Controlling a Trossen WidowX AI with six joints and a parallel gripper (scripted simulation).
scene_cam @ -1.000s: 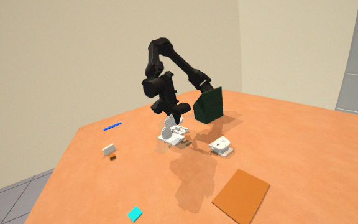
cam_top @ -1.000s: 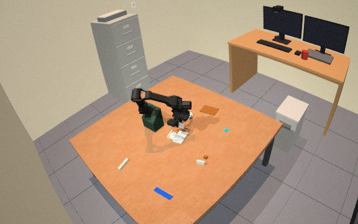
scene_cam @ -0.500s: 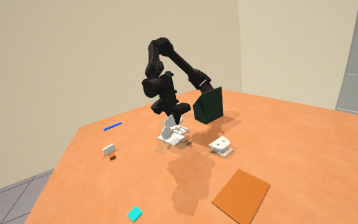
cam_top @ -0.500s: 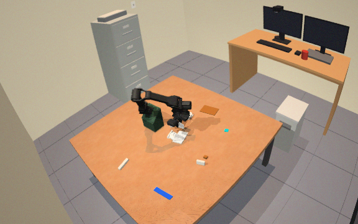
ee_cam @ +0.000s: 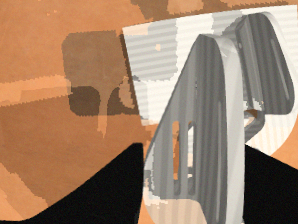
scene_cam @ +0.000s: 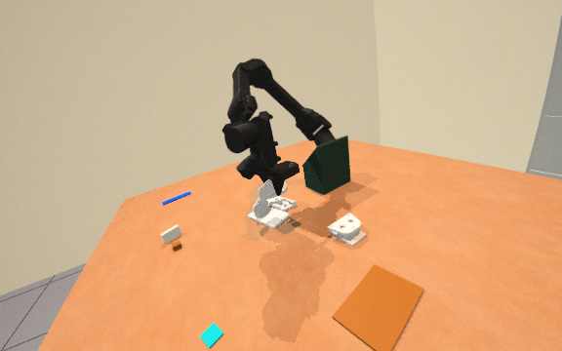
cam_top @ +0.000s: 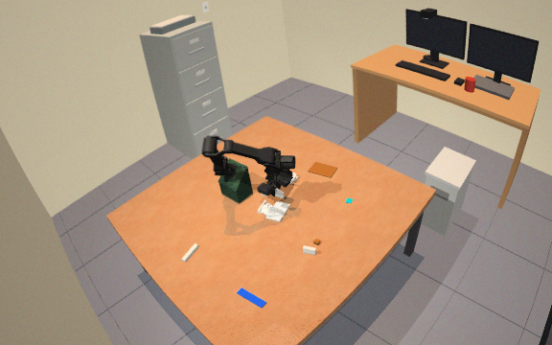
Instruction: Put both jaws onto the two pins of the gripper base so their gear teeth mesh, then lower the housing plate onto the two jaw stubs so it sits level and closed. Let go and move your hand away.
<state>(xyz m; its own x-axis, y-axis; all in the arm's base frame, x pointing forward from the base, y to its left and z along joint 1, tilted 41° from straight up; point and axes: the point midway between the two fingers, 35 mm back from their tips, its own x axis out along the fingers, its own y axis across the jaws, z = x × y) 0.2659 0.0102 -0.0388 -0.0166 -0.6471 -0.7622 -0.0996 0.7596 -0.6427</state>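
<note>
My gripper (cam_top: 275, 187) (scene_cam: 278, 188) (ee_cam: 185, 152) is shut on a white jaw, which fills the space between the black fingers. The held jaw (ee_cam: 210, 120) stands on edge in the wrist view, with two slots low on its left side. The gripper base (cam_top: 276, 218) (scene_cam: 273, 222) (ee_cam: 155, 92) lies on the table below. The other jaw (ee_cam: 265, 60) shows beyond the held one, over the base. Contact with the pins and the teeth is hidden. The housing plate (scene_cam: 350, 222), white with two round holes, lies apart, right of the base in the exterior view.
A dark green block (cam_top: 236, 184) (scene_cam: 329, 168) stands at the arm's foot. An orange-brown sheet (cam_top: 323, 170) (scene_cam: 381, 307), a cyan square (cam_top: 349, 200) (scene_cam: 212, 334), a blue strip (cam_top: 251, 297) (scene_cam: 177, 198), a small brown block (cam_top: 316, 241) and white bars (cam_top: 190, 252) (cam_top: 310, 250) lie around.
</note>
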